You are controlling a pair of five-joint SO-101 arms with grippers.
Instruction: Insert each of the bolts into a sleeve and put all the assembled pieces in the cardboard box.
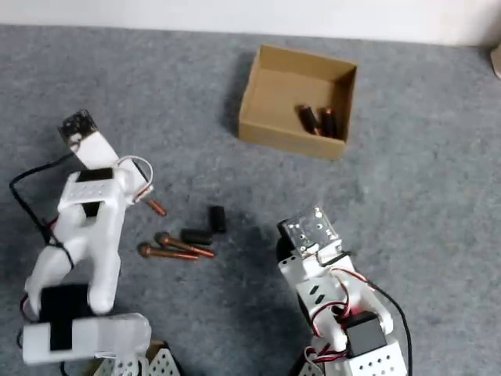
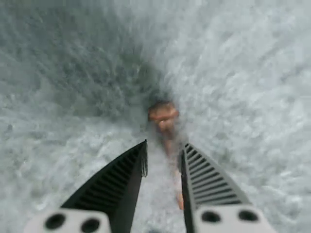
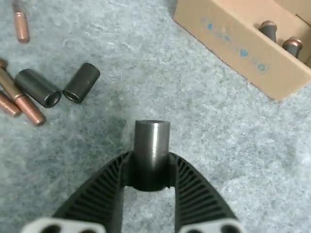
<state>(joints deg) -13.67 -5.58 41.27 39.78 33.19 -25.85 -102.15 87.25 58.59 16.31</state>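
Note:
My left gripper (image 2: pixel 164 155) is low over the grey carpet, open and straddling a copper bolt (image 2: pixel 165 121), whose shank runs close along one finger; the same bolt (image 1: pixel 156 207) pokes out beside that gripper (image 1: pixel 143 194) in the high view. My right gripper (image 3: pixel 149 160) is shut on a black sleeve (image 3: pixel 151 145), held just above the carpet, bore pointing away; from above that gripper (image 1: pixel 283 244) sits at centre right. Two loose sleeves (image 1: pixel 217 218) (image 1: pixel 196 236) and two more bolts (image 1: pixel 184 245) (image 1: pixel 167 252) lie between the arms. The cardboard box (image 1: pixel 286 141) holds two assembled pieces (image 1: pixel 309 117) (image 1: pixel 329 123).
From the right wrist, the box wall (image 3: pixel 243 43) stands ahead with both pieces (image 3: pixel 268 29) (image 3: pixel 291 46) inside it. The loose sleeves (image 3: pixel 81 82) (image 3: pixel 38 87) and the bolts (image 3: pixel 24 104) lie off to the side. Open carpet separates the box from the arms.

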